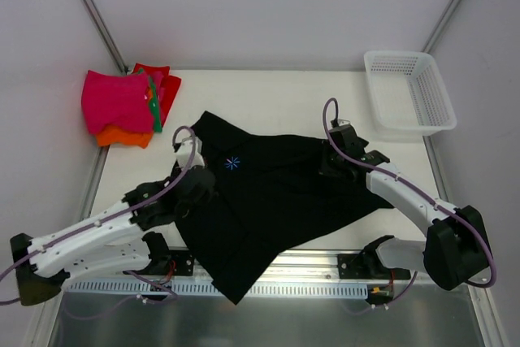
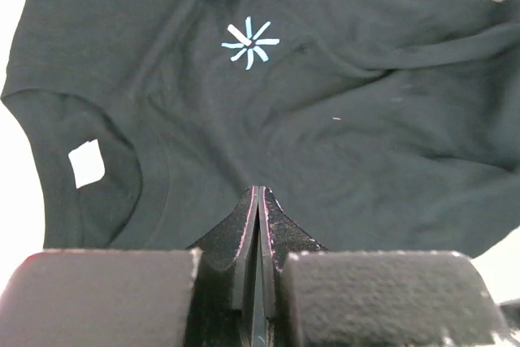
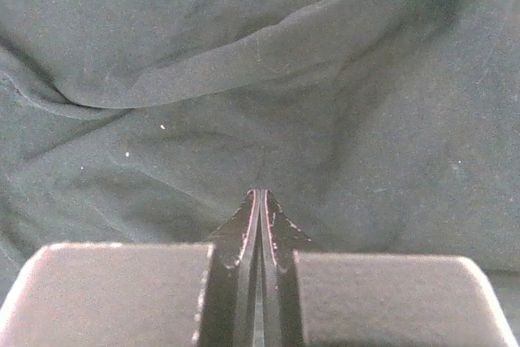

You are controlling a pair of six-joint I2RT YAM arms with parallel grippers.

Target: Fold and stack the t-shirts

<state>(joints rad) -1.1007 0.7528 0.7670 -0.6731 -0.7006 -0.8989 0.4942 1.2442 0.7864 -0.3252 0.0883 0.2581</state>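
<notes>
I have the black t-shirt [image 1: 276, 193] spread crumpled across the middle of the table [image 1: 268, 91], one corner hanging over the near edge by the arm bases. Bare tabletop lies beyond it, between the folded stack in the far left corner (magenta-pink [image 1: 118, 101] on orange [image 1: 123, 137], with red [image 1: 162, 83] and green [image 1: 154, 107] beside them) and the white mesh basket [image 1: 410, 91] at the far right.

The left gripper [image 2: 258, 193] sits near the collar with its fingers pressed together. The right gripper [image 3: 258, 197], fingers likewise together, is over the shirt's far right side. Neither is pinching cloth.

The chest carries a pale blue starburst logo [image 2: 250, 42]. The white neck label [image 2: 86, 162] looks blank from here.
</notes>
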